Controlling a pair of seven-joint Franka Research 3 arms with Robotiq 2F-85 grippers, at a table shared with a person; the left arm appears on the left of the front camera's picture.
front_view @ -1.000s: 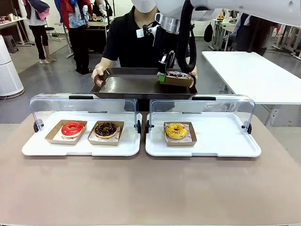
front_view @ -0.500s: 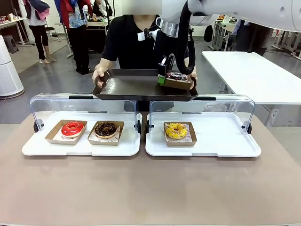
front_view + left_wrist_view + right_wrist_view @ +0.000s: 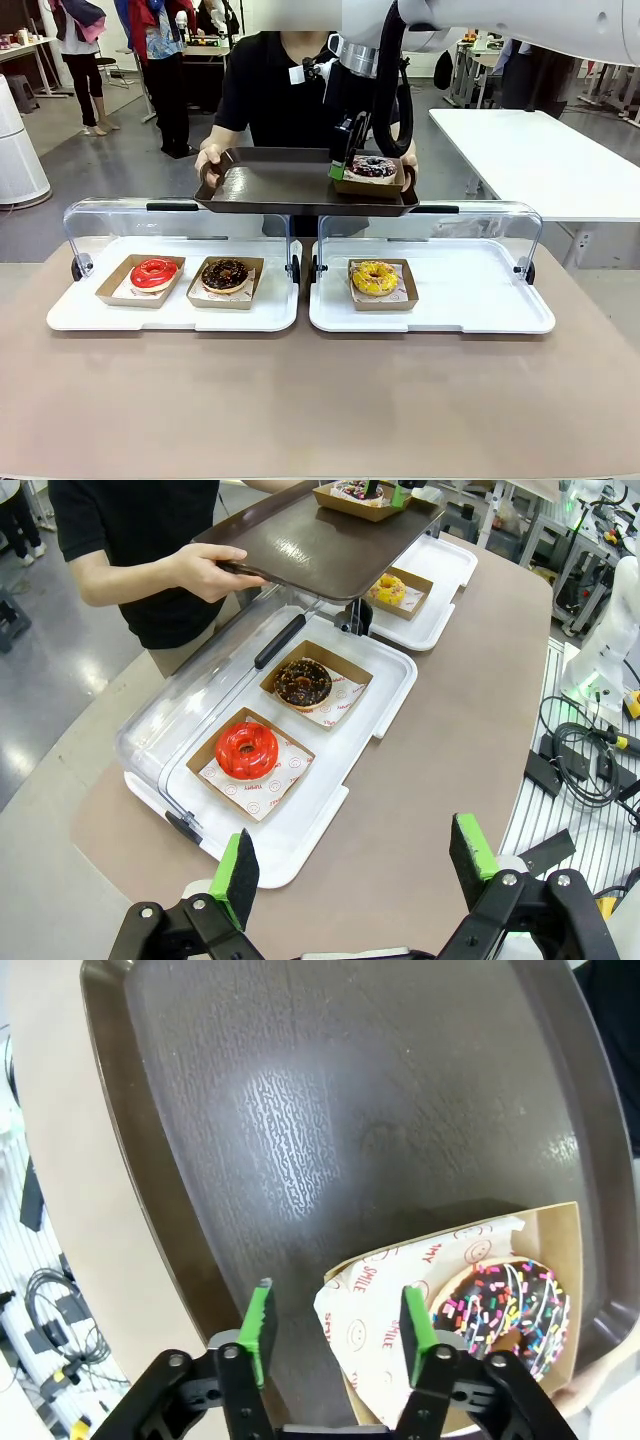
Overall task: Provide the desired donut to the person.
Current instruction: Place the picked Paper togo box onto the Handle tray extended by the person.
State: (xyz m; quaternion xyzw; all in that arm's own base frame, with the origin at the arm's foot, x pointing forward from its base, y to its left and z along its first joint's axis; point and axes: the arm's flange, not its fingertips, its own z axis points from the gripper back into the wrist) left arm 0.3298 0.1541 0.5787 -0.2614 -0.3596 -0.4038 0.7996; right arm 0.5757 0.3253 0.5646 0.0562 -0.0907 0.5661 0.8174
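The person (image 3: 270,90) in a black shirt holds a dark brown tray (image 3: 270,185) with both hands beyond the display cases. A chocolate donut with coloured sprinkles (image 3: 373,166) lies in a cardboard box flat on the tray's right part, and it shows in the right wrist view (image 3: 505,1300). My right gripper (image 3: 340,168) hangs at the box's left edge, open (image 3: 337,1322), with the box's wall and paper liner between its fingers. My left gripper (image 3: 355,865) is open and holds nothing, high above the table's left end.
Two white display trays (image 3: 175,312) with raised clear lids (image 3: 180,225) sit on the brown table. The left one holds a red donut (image 3: 153,272) and a chocolate donut (image 3: 225,274). The right one holds a yellow donut (image 3: 374,277). Bystanders stand far behind.
The sprinkled donut's box went from tilted in my right gripper to lying flat on the tray. The gripper's fingers have spread, and the person kept the tray at about the same height.
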